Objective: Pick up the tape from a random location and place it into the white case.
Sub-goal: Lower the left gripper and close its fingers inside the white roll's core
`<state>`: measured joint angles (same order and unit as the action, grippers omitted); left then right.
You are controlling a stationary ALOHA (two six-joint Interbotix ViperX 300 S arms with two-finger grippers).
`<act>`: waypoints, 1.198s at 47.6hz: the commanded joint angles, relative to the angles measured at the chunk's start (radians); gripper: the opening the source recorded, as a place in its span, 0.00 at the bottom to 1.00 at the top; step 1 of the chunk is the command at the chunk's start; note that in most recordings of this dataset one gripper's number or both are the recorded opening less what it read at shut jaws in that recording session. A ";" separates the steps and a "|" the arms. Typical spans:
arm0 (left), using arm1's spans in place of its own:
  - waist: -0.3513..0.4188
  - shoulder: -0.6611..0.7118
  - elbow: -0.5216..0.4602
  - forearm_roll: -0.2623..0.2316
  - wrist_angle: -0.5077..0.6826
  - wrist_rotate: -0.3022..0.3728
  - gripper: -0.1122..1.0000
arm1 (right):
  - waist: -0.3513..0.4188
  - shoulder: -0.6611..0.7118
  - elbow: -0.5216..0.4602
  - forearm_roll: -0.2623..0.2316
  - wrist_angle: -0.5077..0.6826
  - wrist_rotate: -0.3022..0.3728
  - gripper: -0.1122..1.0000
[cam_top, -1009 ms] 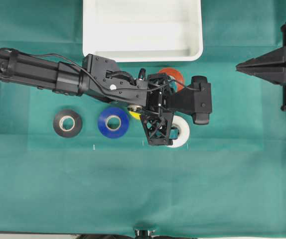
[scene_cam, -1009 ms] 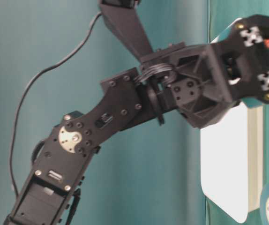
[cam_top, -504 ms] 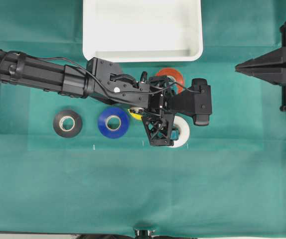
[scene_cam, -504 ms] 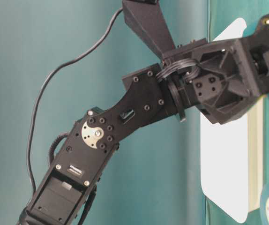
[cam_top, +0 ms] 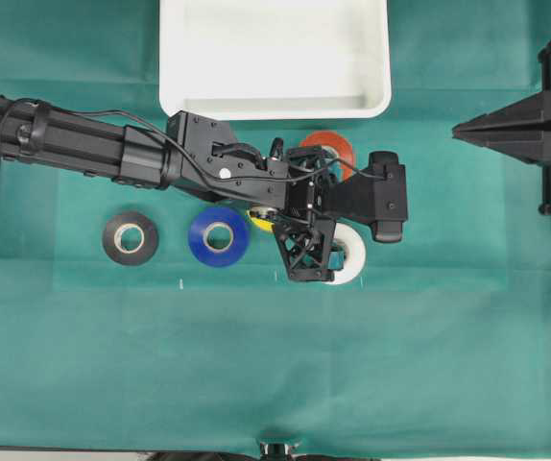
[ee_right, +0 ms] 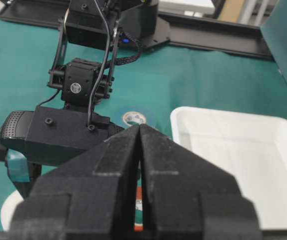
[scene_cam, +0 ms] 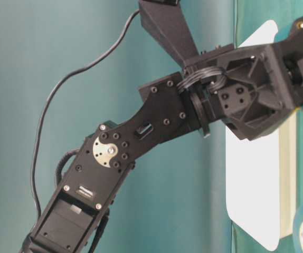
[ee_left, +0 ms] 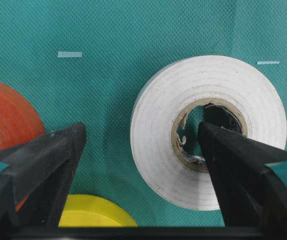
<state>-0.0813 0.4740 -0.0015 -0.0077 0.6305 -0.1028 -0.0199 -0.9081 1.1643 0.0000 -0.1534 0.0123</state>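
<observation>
The left gripper [ee_left: 138, 150] hangs spread wide over the tape [ee_left: 208, 131], which lies flat on the green cloth [cam_top: 256, 365]; one finger [ee_left: 233, 165] points into the cardboard core, the other [ee_left: 38, 165] stands outside the roll's wall, between it and the orange-red roll [ee_left: 6, 117]; so the wall lies between the jaws, and closing should pinch it, I judge. The case [cam_top: 275, 58] sits beyond the rolls, well apart from the tape. The right gripper [ee_right: 139, 150] is pressed together, parked at the far side; the left arm is plainly nearer.
</observation>
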 commanded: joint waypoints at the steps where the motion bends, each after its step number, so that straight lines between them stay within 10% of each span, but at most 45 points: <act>1: 0.000 -0.021 -0.009 0.002 -0.005 0.000 0.99 | 0.000 0.005 -0.020 0.002 -0.005 0.000 0.10; 12: -0.002 -0.023 -0.012 0.002 0.012 0.000 0.95 | 0.000 0.005 -0.020 0.002 -0.003 0.000 0.10; 26: -0.003 -0.032 -0.020 0.002 0.025 0.002 0.35 | 0.000 0.005 -0.020 0.002 -0.002 0.000 0.10; 57: -0.005 -0.037 -0.037 0.002 0.023 0.003 0.35 | 0.002 0.005 -0.020 0.002 -0.002 0.000 0.10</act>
<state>-0.0844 0.4725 -0.0107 -0.0077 0.6581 -0.0982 -0.0199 -0.9081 1.1643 0.0000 -0.1519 0.0123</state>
